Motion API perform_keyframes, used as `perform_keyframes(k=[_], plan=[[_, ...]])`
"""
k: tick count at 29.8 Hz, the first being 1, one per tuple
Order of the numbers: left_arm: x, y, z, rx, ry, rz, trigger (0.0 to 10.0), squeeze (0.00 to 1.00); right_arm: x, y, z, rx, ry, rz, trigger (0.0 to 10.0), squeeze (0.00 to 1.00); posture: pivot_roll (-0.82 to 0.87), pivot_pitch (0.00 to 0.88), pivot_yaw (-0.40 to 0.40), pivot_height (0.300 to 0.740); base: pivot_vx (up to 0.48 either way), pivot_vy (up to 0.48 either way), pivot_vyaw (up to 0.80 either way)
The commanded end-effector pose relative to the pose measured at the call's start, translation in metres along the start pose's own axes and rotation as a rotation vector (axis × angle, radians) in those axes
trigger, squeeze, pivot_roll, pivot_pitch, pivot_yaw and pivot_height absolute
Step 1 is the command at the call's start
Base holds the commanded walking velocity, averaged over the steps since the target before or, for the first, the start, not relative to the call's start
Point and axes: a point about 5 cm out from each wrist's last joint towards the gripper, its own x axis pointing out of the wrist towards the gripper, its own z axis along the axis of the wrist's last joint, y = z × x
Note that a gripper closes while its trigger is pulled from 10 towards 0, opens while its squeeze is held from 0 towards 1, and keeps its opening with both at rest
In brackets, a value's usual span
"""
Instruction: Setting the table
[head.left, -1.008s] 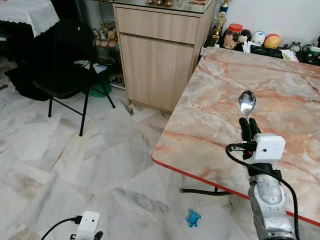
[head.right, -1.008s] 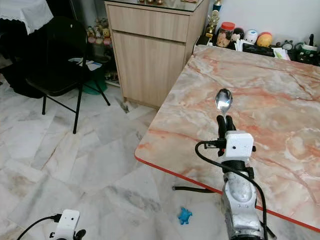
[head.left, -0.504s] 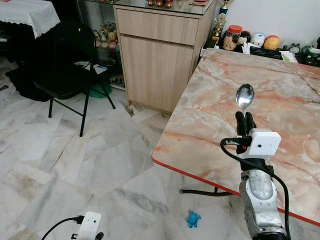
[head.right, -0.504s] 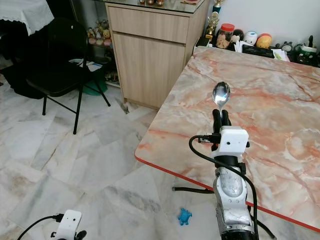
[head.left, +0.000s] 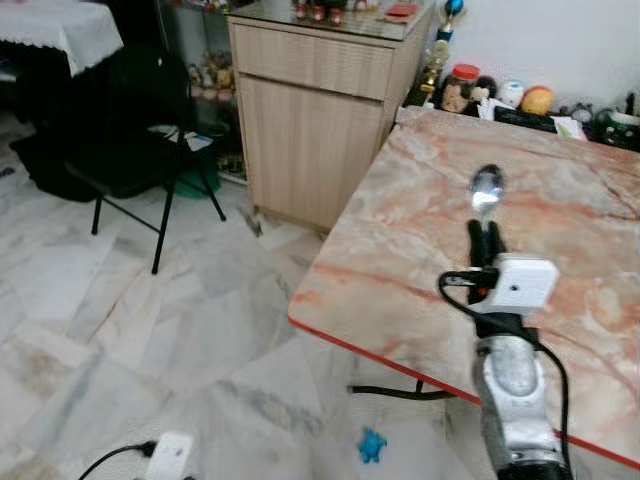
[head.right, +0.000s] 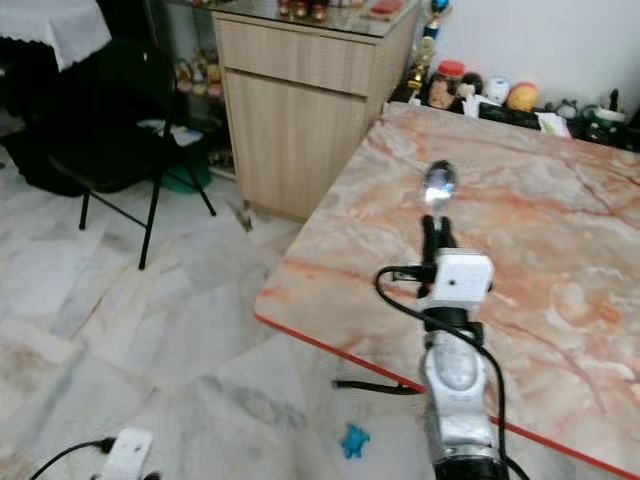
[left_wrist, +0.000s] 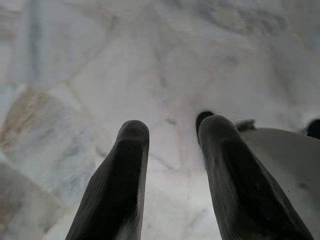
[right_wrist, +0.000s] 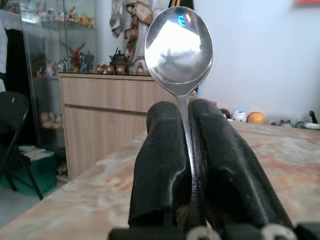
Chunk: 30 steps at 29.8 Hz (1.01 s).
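The right gripper is clamped on a spoon, held upright over the marble table, handle down between the fingers, bowl on top. The left gripper hangs above the floor, fingers apart.

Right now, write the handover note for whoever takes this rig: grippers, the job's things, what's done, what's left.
Right gripper: shut on the spoon, bowl up, held above the marble table near its front edge.
Left gripper: open, holding nothing, hanging low over the floor.
Done: spoon in hand and brought to the table.
Left: set the spoon down; no plates or other cutlery visible on the tabletop. Clutter sits along the table's far edge.
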Motion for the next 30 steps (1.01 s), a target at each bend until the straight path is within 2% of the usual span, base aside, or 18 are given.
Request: perform_keyframes(k=[1,10,30], plan=[[-0.0008,-0.0079,-0.0066,-0.013,0.028,-0.021,10.0,0.00,0.0015,-0.0059,-0.0018,0.008,0.016,-0.030,10.0,0.00,0.13,0.026,-0.041,0.740,0.000,-0.322,-0.57],[-0.0022,-0.0025,-0.0113,-0.020,0.039,-0.013,10.0,0.00,0.0007,-0.0059,-0.0035,0.008,0.027,-0.033,10.0,0.00,0.13,0.029,-0.040,0.740,0.000,-0.325,-0.77],[-0.0033,0.0005,-0.0149,-0.017,0.050,-0.012,10.0,0.00,0.0003,-0.0023,-0.0045,0.012,0.026,-0.028,10.0,0.00,0.12,0.031,-0.044,0.740,0.000,-0.327,0.00]])
